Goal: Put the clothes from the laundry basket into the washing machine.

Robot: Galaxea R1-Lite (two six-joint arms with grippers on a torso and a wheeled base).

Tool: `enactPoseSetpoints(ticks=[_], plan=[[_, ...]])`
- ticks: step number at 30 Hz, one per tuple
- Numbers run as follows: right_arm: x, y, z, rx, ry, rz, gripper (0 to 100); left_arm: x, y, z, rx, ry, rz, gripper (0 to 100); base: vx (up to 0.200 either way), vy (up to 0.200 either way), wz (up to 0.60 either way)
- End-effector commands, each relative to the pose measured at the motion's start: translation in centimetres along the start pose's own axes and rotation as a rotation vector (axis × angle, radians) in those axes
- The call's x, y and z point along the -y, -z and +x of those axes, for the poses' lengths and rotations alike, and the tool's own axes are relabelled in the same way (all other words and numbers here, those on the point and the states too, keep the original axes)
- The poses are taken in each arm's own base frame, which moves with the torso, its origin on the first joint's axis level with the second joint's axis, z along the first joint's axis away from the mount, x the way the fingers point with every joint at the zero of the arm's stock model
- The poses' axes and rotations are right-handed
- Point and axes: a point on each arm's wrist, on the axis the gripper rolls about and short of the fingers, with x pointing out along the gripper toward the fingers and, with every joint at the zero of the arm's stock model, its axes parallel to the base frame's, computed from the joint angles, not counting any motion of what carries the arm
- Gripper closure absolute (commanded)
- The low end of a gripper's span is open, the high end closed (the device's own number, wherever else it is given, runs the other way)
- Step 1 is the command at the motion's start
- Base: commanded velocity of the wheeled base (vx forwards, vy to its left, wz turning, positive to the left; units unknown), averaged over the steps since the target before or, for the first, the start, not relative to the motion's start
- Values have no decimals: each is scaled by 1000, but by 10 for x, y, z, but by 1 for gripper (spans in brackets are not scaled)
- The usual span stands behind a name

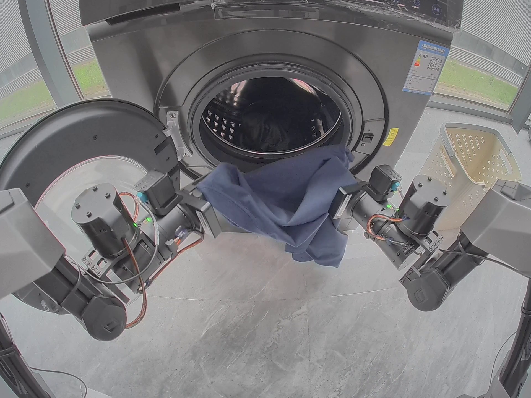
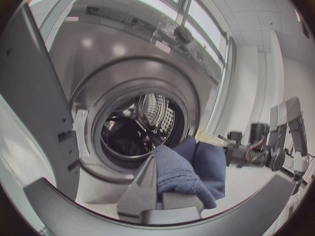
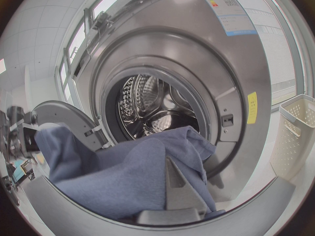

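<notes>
A blue garment (image 1: 282, 200) hangs stretched between my two grippers just in front of the washing machine's (image 1: 265, 45) open drum (image 1: 271, 114). My left gripper (image 1: 207, 208) is shut on its left end (image 2: 177, 171). My right gripper (image 1: 340, 200) is shut on its right end (image 3: 137, 177). The top edge of the cloth rests at the lower rim of the opening, and the rest sags toward the floor. Dark clothing (image 1: 265, 128) lies inside the drum. The cream laundry basket (image 1: 470, 167) stands to the right of the machine (image 3: 297, 135).
The round machine door (image 1: 83, 150) is swung open to the left, close behind my left arm. Grey tiled floor (image 1: 265, 327) lies below the garment. Windows run behind the machine on both sides.
</notes>
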Motion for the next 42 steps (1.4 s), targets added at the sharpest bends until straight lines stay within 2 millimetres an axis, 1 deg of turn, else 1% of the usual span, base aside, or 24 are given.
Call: enactPoseSetpoints(ticks=[1,4,7,15,16,17,19,21,22,23,26,28,32,34,35,39,42], plan=[[-6,-17,1,50,-15,15,100,-5,31,-4,-110,-16,-1,100,0,0,0],[-7,-20,4,68,-17,17,100,-7,46,-5,-159,-19,9,100,0,0,0],[-8,-24,7,81,-20,19,100,-8,54,-4,-185,-22,10,100,0,0,0],[-12,-24,9,84,-29,22,100,-11,55,-4,-186,-28,12,100,0,0,0],[-13,-24,9,86,-31,23,100,-11,56,-5,-191,-17,11,0,0,0,0],[-13,-24,9,86,-31,23,100,-11,56,-5,-191,-17,11,0,0,0,0],[-13,-25,11,93,-32,25,100,-10,60,-12,-226,2,2,0,0,0,0],[-13,-25,11,95,-31,25,100,-8,72,-29,-310,5,-4,0,0,0,0],[-13,-25,11,95,-31,25,100,-8,75,-33,-331,6,-5,0,0,0,0],[-13,-24,12,95,-31,25,100,-7,83,-40,-377,7,-8,0,0,0,0],[-13,-27,13,106,-30,26,100,-9,96,-46,-434,8,-6,0,0,0,0],[-13,-29,14,115,-32,26,100,-11,101,-52,-465,14,-8,0,0,0,0],[-13,-24,16,105,-29,25,100,-4,109,-66,-538,67,-15,0,0,0,0],[-13,-22,16,103,-29,25,100,-1,111,-67,-546,80,-13,0,0,0,0],[-14,-22,16,101,-31,26,100,4,112,-65,-546,98,-9,0,0,0,0],[-18,-19,15,94,-41,29,100,6,108,-58,-510,108,-2,0,0,0,0],[-20,-19,15,87,-44,28,100,14,98,-39,-418,137,9,0,0,0,0]])
